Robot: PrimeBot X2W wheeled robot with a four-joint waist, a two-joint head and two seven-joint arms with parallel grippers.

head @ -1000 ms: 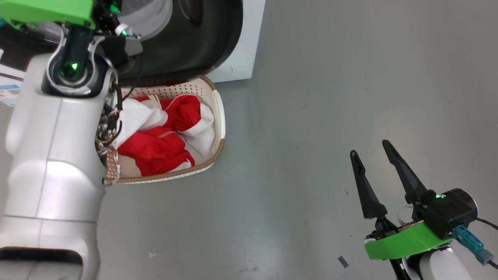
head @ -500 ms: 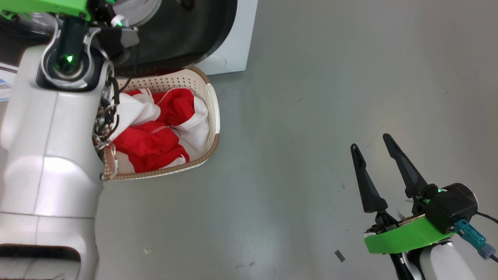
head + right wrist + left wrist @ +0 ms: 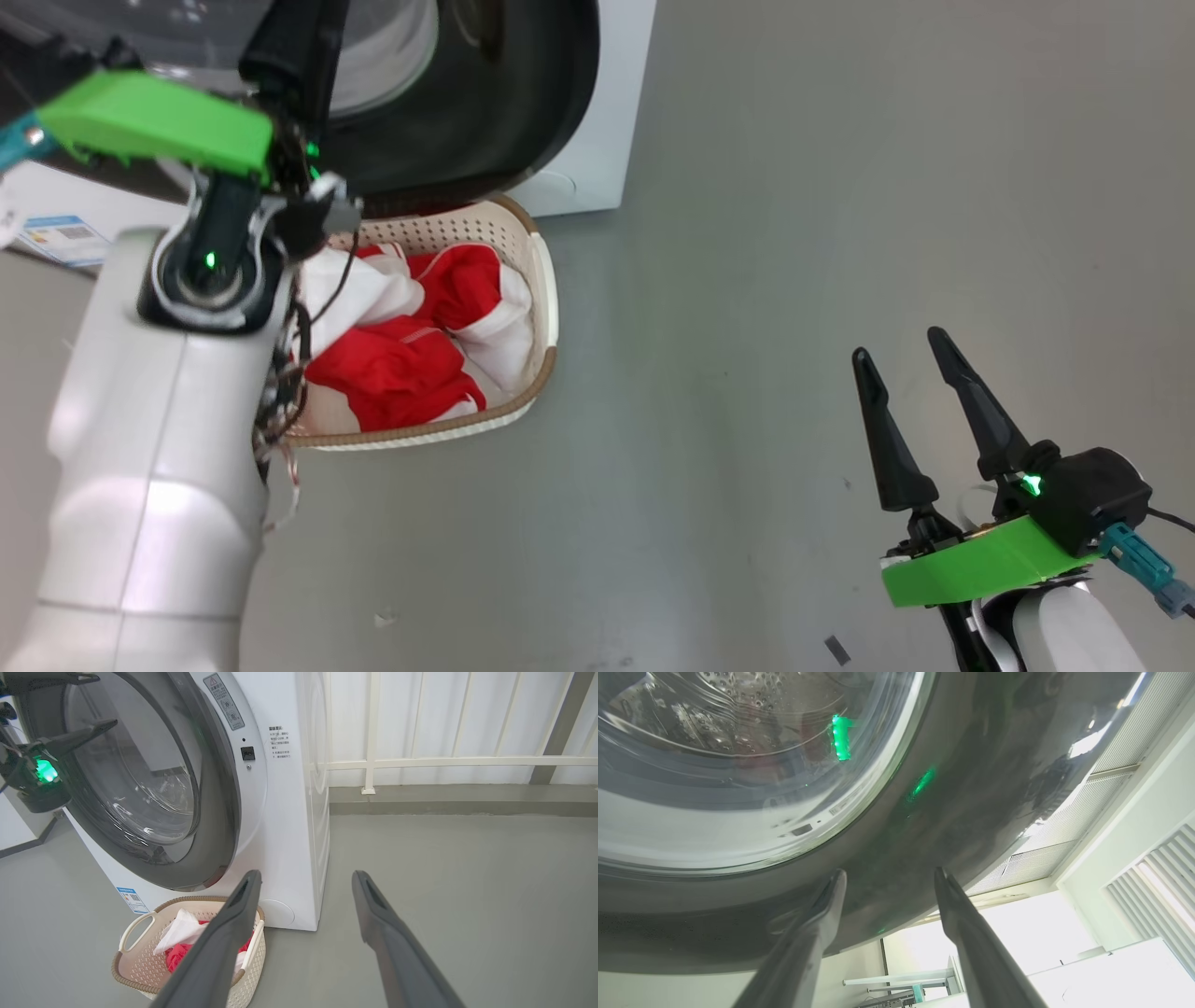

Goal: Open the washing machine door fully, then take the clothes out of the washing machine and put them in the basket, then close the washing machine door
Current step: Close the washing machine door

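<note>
Red fabric with white panels, the clothes (image 3: 401,359), is lying heaped inside the basket (image 3: 549,297), which is standing on the grey floor (image 3: 747,233) just in front of the washing machine (image 3: 285,826), its far end tucked under the lower edge of the washing machine door (image 3: 485,103). In the right wrist view the door is standing partly open, off the white front of the machine, and a small blue label (image 3: 132,899) is showing on the front panel above the basket's handle. The left gripper (image 3: 889,877) is reaching up at the door's lower rim; its two dark fingers are standing well apart with nothing between them, so it is released and empty. Their tips are pointing at the glossy black ring just below the bulging glass window (image 3: 738,765), though contact with the ring cannot be judged. The pale left forearm (image 3: 149,467) is crossing in front of the near left part of the basket in the head view. The right gripper (image 3: 898,343) is hovering over bare floor well to the right of the basket, its fingers likewise spread and holding nothing. A white railing (image 3: 420,760) is running along the wall behind the machine.
</note>
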